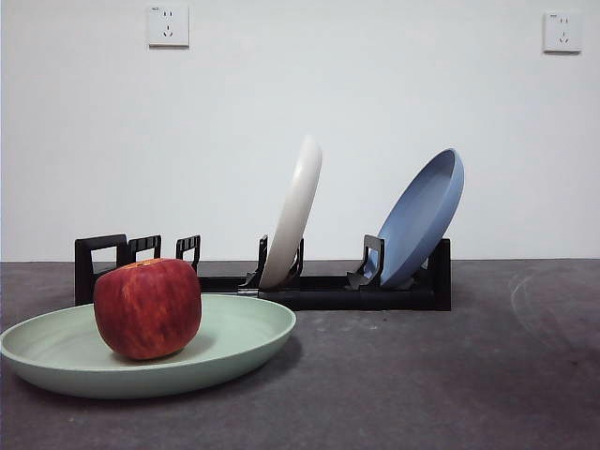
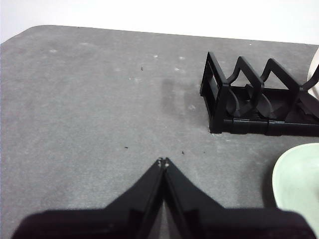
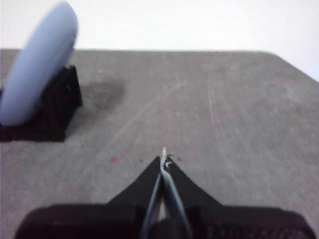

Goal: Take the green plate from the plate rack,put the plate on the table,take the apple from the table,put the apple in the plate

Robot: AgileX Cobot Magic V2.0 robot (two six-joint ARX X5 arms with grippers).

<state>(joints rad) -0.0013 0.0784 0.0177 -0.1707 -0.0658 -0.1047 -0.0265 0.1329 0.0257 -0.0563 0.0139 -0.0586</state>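
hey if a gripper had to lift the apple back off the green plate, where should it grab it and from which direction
Probably from straight above, with the jaws closing across the widest part of the apple. It sits upright on the green plate with its stem dip up, its top is open, and the plate's raised rim would hinder a low approach from the side.

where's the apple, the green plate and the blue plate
apple (image 1: 147, 309), front view, middle of its red side
green plate (image 1: 246, 333), front view, bare inner surface beside the apple
blue plate (image 1: 424, 217), front view, middle of its hollow face
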